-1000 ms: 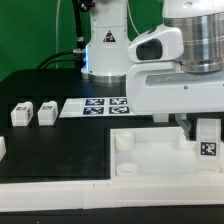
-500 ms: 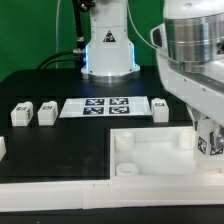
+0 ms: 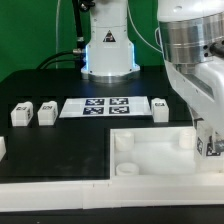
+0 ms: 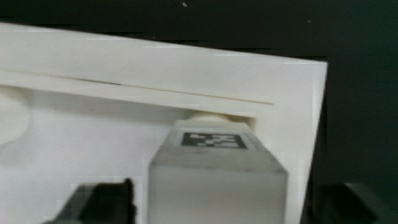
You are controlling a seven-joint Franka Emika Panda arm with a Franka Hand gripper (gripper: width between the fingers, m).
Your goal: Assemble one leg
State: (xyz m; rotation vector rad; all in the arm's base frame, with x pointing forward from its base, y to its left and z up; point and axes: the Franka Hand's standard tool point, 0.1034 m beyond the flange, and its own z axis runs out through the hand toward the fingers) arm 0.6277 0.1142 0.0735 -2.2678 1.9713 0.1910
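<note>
My gripper [image 3: 208, 138] is opening around a leg [image 3: 211, 146], a small white post with a black-and-white tag. The leg is upright, in the near right corner of the large white tray-like piece [image 3: 150, 158] at the exterior view's right. In the wrist view the leg [image 4: 217, 172] is between my gripper's [image 4: 222, 206] dark fingers [image 4: 98, 203]. Its tagged end points down into the corner socket. Three more legs lie on the black table: two at the left [image 3: 20, 114] [image 3: 46, 113] and one [image 3: 160, 108] beside the marker board.
The marker board [image 3: 104, 105] lies flat behind the tray. The robot base [image 3: 108, 50] stands at the back. A small white part [image 3: 2, 148] shows at the exterior view's left edge. The tray has round corner sockets [image 3: 124, 141].
The gripper has turned in place. The leg beside the marker board has come into view.
</note>
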